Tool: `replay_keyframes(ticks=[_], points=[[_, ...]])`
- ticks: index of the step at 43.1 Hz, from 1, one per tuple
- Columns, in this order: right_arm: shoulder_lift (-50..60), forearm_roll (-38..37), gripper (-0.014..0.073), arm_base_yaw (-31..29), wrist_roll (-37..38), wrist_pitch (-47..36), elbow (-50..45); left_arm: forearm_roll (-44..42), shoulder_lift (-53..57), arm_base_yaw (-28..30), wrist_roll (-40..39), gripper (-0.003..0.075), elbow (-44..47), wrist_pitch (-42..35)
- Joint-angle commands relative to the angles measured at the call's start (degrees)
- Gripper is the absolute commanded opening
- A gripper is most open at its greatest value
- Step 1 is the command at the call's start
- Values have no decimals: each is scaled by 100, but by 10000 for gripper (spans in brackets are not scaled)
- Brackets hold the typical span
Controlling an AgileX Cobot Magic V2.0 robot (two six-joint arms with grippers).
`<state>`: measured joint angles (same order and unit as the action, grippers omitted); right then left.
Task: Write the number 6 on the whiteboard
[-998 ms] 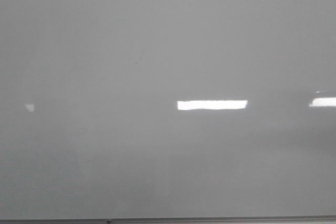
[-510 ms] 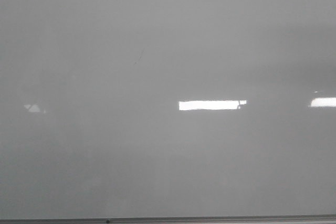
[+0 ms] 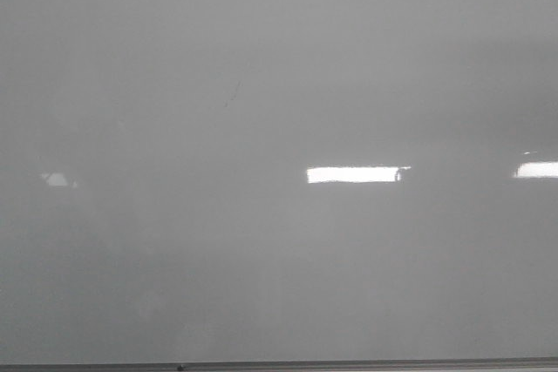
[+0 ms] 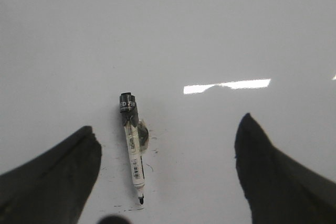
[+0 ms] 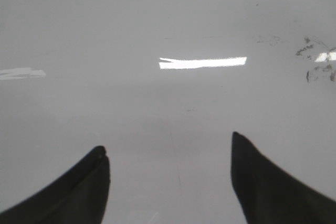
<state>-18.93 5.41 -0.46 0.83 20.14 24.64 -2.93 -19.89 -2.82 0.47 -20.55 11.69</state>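
Hands both spread wide, empty: left hand (image 4: 167,169) above marker (image 4: 133,145) on whiteboard (image 4: 210,35); right hand (image 5: 170,179) over bare board.

One whiteboard (image 3: 279,259), one marker (image 4: 133,145), and two grippers, left (image 4: 168,174) and right (image 5: 170,179).

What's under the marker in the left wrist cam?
The marker lies on the whiteboard, among small black ink smudges. A glossy blob beside its barrel. Whatever is directly under the barrel is hidden.

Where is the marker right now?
The marker shows only in the left wrist view, lying uncapped on the whiteboard between the open left pincer's fingers, nearer one, untouched.
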Motion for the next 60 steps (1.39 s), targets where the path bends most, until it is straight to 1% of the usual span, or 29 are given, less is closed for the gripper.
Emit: replay_keyframes(ticks=[1, 5, 8, 11, 18, 22, 26, 36, 45, 48, 52, 57, 59, 60], points=[[-80, 22, 591, 6, -5, -407, 207, -278, -168, -39, -47, 573, -162, -528], [-80, 22, 591, 6, -5, -407, 207, -719, -576, 19, -47, 559, -269, -409], [-80, 22, 591, 6, -5, -413, 207, -720, -1068, 153, -47, 548, -404, -368], [-80, 22, 591, 6, -5, -413, 207, -721, -1638, 355, -321, 545, -553, -430], [-80, 22, 591, 6, -5, -413, 207, -645, -3127, 820, -430, 545, -888, -817], [-80, 22, 591, 6, -5, -413, 207, -474, -3966, 932, -430, 545, -1013, -1074], [-80, 22, 591, 6, -5, -413, 207, -405, -4549, 932, -430, 545, -1112, -1343], [-80, 22, 591, 6, -5, -413, 207, -405, -5612, 921, -430, 544, -1147, -2457], [-80, 22, 591, 6, -5, -413, 207, -405, -6022, 921, -430, 540, -1147, -3158], [-80, 22, 591, 6, -5, -413, 207, -405, -6090, 921, -430, 512, -1147, -3277], [-80, 22, 591, 6, -5, -413, 207, -405, -6191, 921, -430, 438, -1147, -3315], [-80, 22, 591, 6, -5, -413, 207, -405, -6287, 921, -430, 302, -1147, -3315], [-80, 22, 591, 6, -5, -413, 207, -405, -6296, 921, -430, 260, -1147, -3324], [-80, 22, 591, 6, -5, -413, 207, -405, -6296, 921, -430, 225, -1147, -3324]])
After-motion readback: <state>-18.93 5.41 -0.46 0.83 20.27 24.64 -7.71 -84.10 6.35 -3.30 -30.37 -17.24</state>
